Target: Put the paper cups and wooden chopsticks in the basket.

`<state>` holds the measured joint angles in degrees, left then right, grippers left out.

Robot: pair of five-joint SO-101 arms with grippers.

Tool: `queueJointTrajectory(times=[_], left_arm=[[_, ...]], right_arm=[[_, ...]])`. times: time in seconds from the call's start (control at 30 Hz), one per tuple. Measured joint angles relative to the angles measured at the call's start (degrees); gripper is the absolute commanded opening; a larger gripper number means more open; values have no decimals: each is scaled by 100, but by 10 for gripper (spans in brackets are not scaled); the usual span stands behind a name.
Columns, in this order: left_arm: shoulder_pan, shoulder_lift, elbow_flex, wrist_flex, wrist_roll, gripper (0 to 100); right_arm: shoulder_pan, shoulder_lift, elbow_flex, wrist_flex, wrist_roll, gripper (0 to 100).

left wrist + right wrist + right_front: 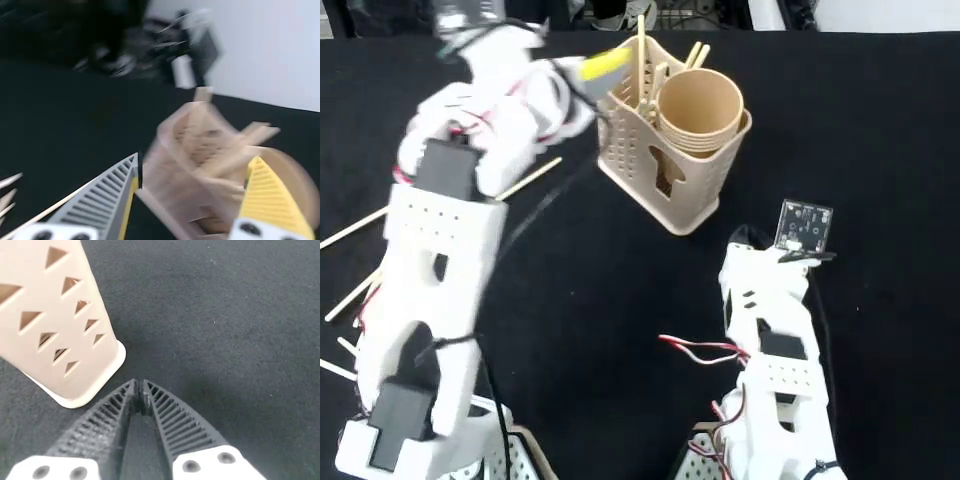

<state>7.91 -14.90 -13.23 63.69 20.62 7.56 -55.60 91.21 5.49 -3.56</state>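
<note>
The beige slotted basket (670, 185) stands at the back middle of the black table. A stack of paper cups (700, 105) and several wooden chopsticks (642, 62) are in it. My left gripper (603, 66), with one yellow finger, hovers at the basket's upper left rim. In the left wrist view the gripper (196, 160) is open with nothing in it, and the basket (185, 165) with its chopsticks (252, 136) is just ahead. More chopsticks (528, 178) lie loose on the table at the left. My right gripper (139, 387) is shut and empty, low beside the basket's base (75, 365).
Loose chopsticks (350, 230) also lie scattered along the table's left edge beside the left arm. Red and white wires (695, 350) hang off the right arm at the front. The cloth right of the basket is bare. Dark clutter sits beyond the table's far edge.
</note>
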Motion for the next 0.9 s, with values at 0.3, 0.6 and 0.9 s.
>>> queueJointTrajectory(times=[0.3, 0.6, 0.9], left_arm=[[-2971, 185, 88, 2268, -193, 330], [-5266, 967, 1820, 2690, -1310, 328], [-6699, 1240, 3174, 2356, -1503, 328]], right_arm=[[0, 0, 0, 0, 0, 15], [0, 0, 0, 0, 0, 15], [0, 0, 0, 0, 0, 15]])
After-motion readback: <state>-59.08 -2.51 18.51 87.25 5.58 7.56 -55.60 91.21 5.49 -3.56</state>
